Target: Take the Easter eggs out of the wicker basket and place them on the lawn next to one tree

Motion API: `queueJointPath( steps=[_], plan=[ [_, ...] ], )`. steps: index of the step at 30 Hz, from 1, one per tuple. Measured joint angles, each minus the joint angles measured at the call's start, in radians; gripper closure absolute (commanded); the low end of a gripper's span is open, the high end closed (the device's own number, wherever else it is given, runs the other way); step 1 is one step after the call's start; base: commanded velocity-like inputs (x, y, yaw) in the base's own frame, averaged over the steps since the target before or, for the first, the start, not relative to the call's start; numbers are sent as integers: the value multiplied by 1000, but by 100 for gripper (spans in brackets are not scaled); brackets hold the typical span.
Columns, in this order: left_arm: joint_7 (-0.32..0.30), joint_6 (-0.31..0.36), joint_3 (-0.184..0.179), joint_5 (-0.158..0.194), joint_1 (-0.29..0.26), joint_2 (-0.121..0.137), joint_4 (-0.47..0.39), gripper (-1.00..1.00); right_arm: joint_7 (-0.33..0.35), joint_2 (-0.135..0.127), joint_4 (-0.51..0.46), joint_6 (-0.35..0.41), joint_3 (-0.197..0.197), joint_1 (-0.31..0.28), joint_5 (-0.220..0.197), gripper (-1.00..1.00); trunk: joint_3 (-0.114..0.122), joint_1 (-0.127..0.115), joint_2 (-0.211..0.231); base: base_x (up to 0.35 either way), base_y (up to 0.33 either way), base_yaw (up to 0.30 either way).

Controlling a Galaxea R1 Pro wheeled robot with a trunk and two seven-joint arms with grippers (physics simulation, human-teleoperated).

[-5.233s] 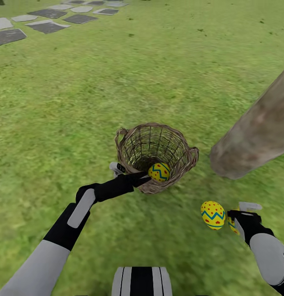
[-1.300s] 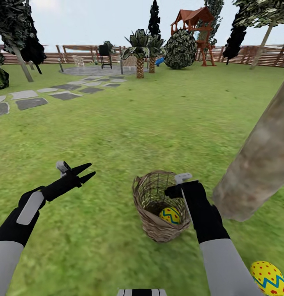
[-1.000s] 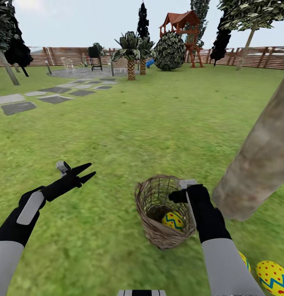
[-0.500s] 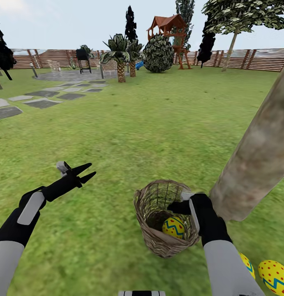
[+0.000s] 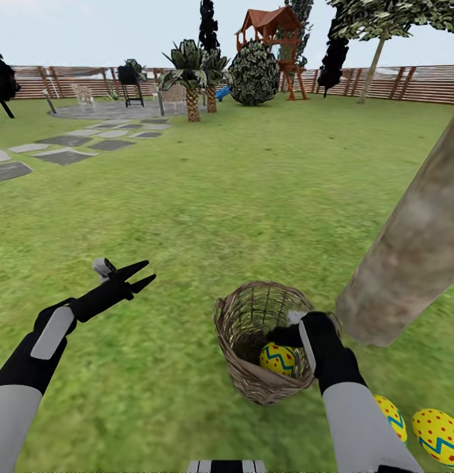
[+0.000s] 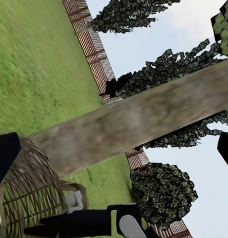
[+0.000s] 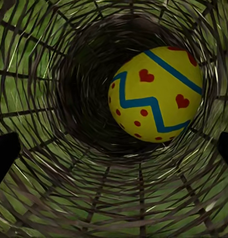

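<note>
Reaching into wicker basket [image 5: 253, 368], right pincer [image 5: 294, 336] spread wide, empty, 1 egg [image 5: 278, 359] inside, left pincer [image 5: 142, 274] parted, empty.

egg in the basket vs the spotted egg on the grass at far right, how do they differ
The egg in the basket lies inside the wicker basket, with the right end effector reaching in beside it; the spotted egg on the grass lies free on the lawn by the tree. The basket's wall hides part of the first; the second is cut by the picture's edge. Both are yellow with a blue zigzag and red marks.
</note>
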Motion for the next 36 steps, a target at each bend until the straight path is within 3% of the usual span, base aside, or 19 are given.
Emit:
queueJointPath(
  steps=[10, 14, 15, 19, 23, 27, 32, 36],
  plan=[
    [1, 0, 0, 1, 0, -1, 0, -100, -47, 1, 23, -12, -1, -3, 0, -100, 0, 0, 0, 27, 0, 0],
    [1, 0, 0, 1, 0, -1, 0, -100, -83, 3, 44, -58, -1, -9, -2, -100, 0, -1, 0, 241, 0, 0],
    [0, -1, 0, 1, 0, -1, 0, -100, -85, 3, 61, -76, -1, -17, -12, -100, 0, 0, 0, 77, 0, 0],
    [0, -1, 0, 1, 0, -2, 0, -100, -104, 1, 110, -103, -3, -32, -116, -100, 0, 0, 0, 32, 0, 0],
    [0, -1, 0, 1, 0, -5, 0, -100, -187, 0, 122, -111, -5, -37, -206, -100, 0, 0, 0, 5, 0, 0],
    [0, -2, 0, 1, 0, -6, 0, -100, -205, -2, 123, -112, -7, -37, -249, -100, 0, 0, 0, 0, 0, 0],
    [-2, -2, 0, 0, 0, -6, 0, -100, -210, -4, 140, -124, -9, -37, -259, -100, -8, 1, 0, 0, 0, 0],
    [-1, -2, 0, -1, 0, -6, 0, -100, -267, -5, 185, -159, -12, -43, -260, -100, -23, 3, -1, 0, 0, 0]
  ],
)
